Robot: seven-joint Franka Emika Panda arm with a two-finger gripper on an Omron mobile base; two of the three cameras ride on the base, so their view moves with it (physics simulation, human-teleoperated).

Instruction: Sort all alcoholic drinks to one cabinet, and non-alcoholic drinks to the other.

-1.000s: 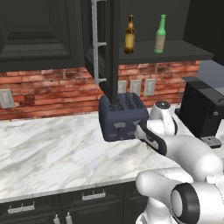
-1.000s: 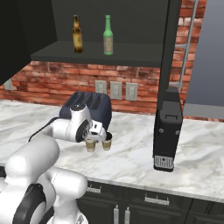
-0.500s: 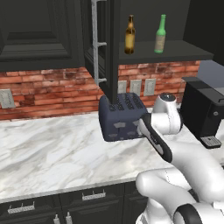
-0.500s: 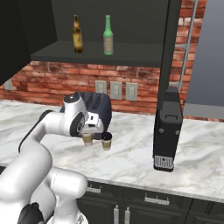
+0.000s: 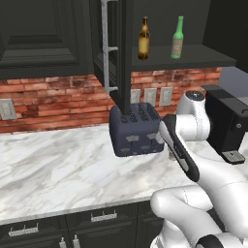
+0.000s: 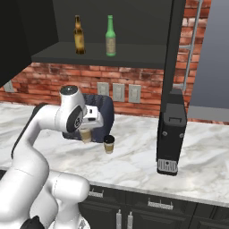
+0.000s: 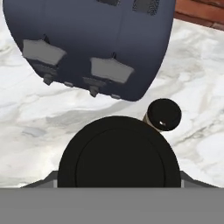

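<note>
Pincer (image 6: 86,134) sits centre-left of the right base frame, pinching a tan paper cup (image 6: 85,135) from above; in the hand view that cup's dark lid (image 7: 119,153) fills the lower middle with a finger tip (image 7: 190,179) at each side of it. The cup is lifted off the marble counter (image 6: 134,161). Second cup (image 6: 108,144) stands on the counter just right of the held one, apart from it; in the hand view it's right of centre (image 7: 162,115). Dark blue toaster (image 5: 135,130) sits mid-frame behind both cups. Amber bottle (image 6: 79,36) and green bottle (image 6: 110,36) stand upright on the open cabinet shelf (image 6: 103,56), upper middle. Black coffee machine (image 6: 171,132) at right of centre.
</note>
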